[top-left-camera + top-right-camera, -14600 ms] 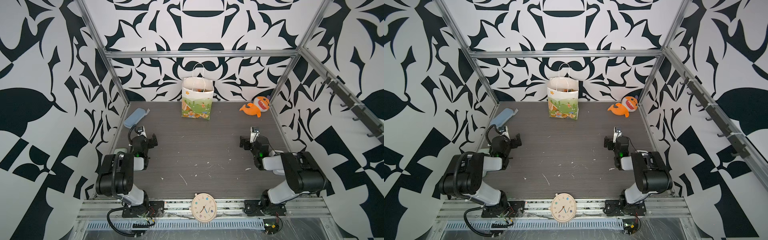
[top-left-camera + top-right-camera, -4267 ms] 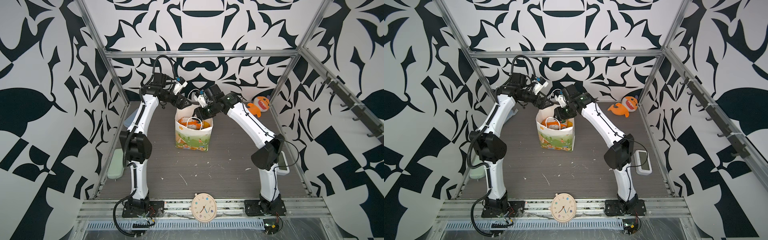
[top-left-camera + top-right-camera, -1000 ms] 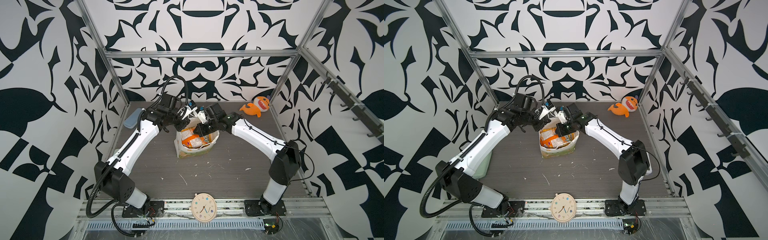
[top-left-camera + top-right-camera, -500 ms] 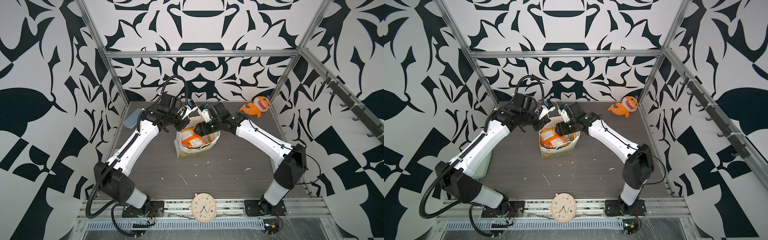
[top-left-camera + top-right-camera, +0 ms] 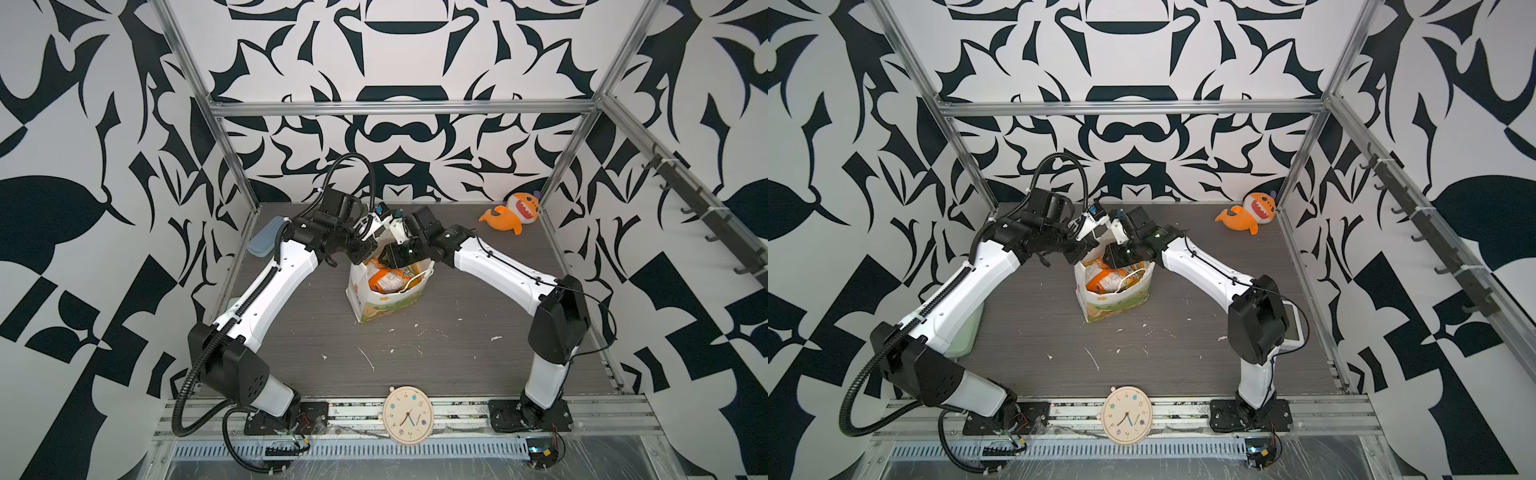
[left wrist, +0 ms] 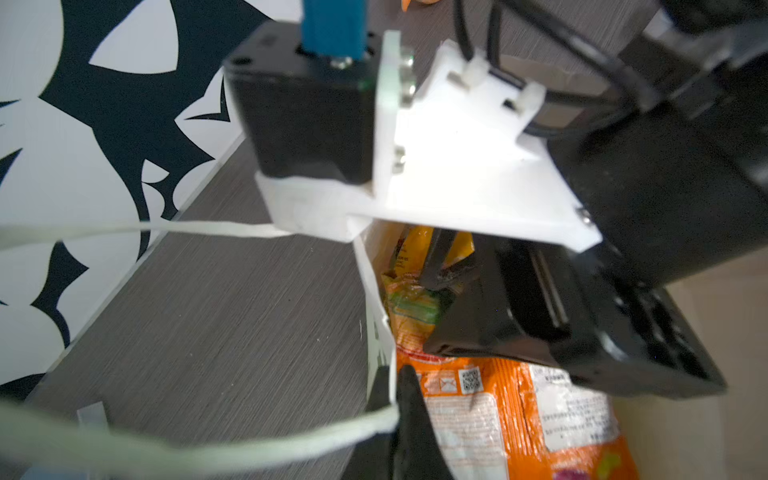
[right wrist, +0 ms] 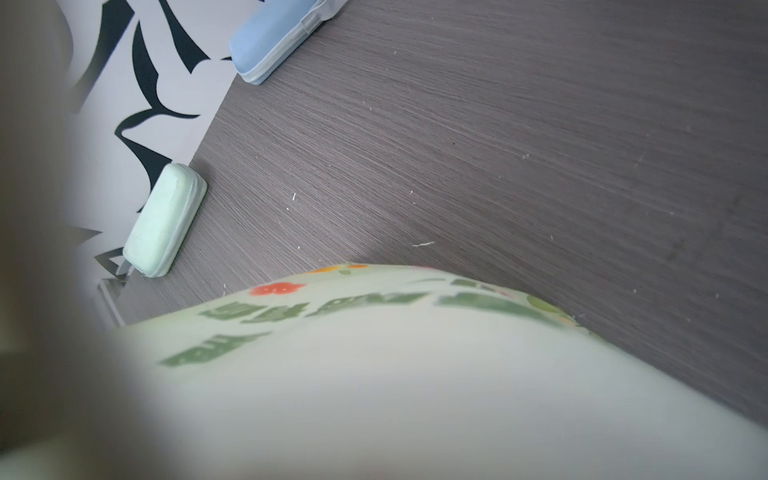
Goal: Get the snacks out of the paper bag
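At the near rail a clock (image 5: 408, 414) is noted, well apart from the work. On the middle of the table (image 5: 457, 353) the paper bag (image 5: 386, 307) is found standing with its mouth open upward. The snacks are all inside it. An orange packet (image 5: 384, 282) lies uppermost, its long axis judged to run across the mouth from side to side. A yellow packet (image 6: 415, 249) lies beyond it. No packet is seen outside the bag.

A cord handle (image 5: 415, 277) is draped over the near rim. It is judged the likeliest snag on a lift, together with the narrow mouth.

At the far-left rim the left gripper (image 6: 392, 386) is clenched on the bag's paper edge. The right gripper (image 5: 392, 262) is lowered into the mouth, with the packets directly below its jaws and one finger (image 6: 440, 266) at the yellow packet. Whether anything is grasped cannot be told. The right arm is judged the nearer for the pick.

Further back, a blue case (image 5: 262, 241) and a toy shark (image 5: 509, 214) lie apart, obstructing nothing.
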